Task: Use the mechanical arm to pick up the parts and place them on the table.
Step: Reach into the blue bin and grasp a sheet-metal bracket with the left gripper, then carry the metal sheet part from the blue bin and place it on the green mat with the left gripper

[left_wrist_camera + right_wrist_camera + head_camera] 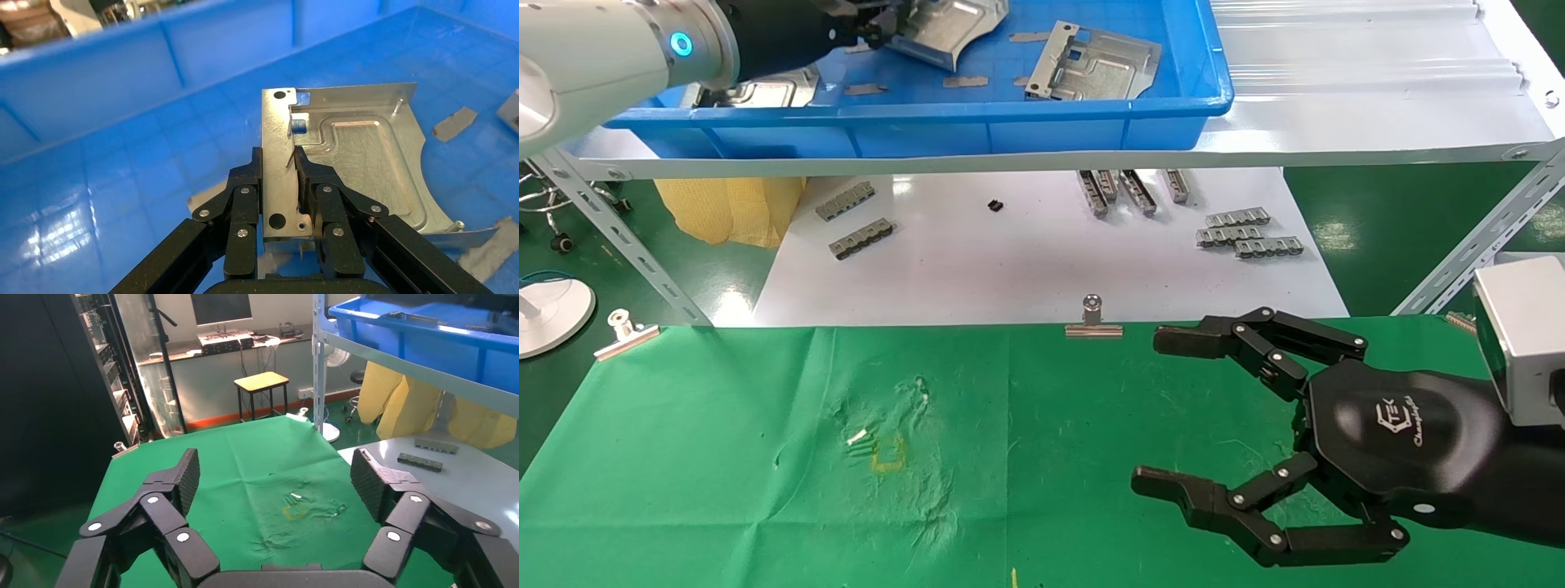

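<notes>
Left pincer (278,168) gripping 1 part (355,156) by its flange inside the blue tray (1042,110); should be lifting straight, clearing the rim. Right pincer (1164,408) hovering wide open, empty, over the green surface (723,457).

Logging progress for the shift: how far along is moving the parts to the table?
Nothing delivered yet: the green table holds no plate. In hand: the left hand is shut on one plate inside the blue tray. Left: two more plates lie there. The right hand hangs open above the table.
</notes>
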`<state>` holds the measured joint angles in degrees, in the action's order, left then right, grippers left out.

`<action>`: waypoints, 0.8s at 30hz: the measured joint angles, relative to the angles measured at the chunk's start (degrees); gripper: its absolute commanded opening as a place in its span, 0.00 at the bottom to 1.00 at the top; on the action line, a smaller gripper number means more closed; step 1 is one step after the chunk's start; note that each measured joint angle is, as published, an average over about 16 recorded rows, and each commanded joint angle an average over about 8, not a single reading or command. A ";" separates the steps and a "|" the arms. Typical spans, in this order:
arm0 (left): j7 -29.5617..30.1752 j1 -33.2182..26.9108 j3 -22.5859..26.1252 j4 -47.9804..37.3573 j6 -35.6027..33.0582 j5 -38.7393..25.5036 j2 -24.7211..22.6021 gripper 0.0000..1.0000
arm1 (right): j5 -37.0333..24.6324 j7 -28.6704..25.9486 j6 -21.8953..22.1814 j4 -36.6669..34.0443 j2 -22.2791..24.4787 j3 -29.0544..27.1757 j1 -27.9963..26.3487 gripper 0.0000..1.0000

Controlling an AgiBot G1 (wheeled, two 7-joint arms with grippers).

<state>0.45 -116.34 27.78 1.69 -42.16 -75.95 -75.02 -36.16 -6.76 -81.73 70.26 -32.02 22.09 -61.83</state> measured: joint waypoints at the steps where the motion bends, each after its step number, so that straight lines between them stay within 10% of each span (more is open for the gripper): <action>1: -0.30 -0.11 -0.15 0.24 -0.62 0.23 0.23 0.00 | 0.00 0.00 0.00 0.00 0.00 0.00 0.00 1.00; 24: -14.39 0.22 -2.22 6.03 -42.27 5.14 14.61 0.00 | 0.00 0.00 0.00 0.00 0.00 0.00 0.00 1.00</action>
<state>-13.94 -116.12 25.57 7.72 -84.43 -70.81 -60.41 -36.16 -6.76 -81.73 70.26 -32.02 22.09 -61.83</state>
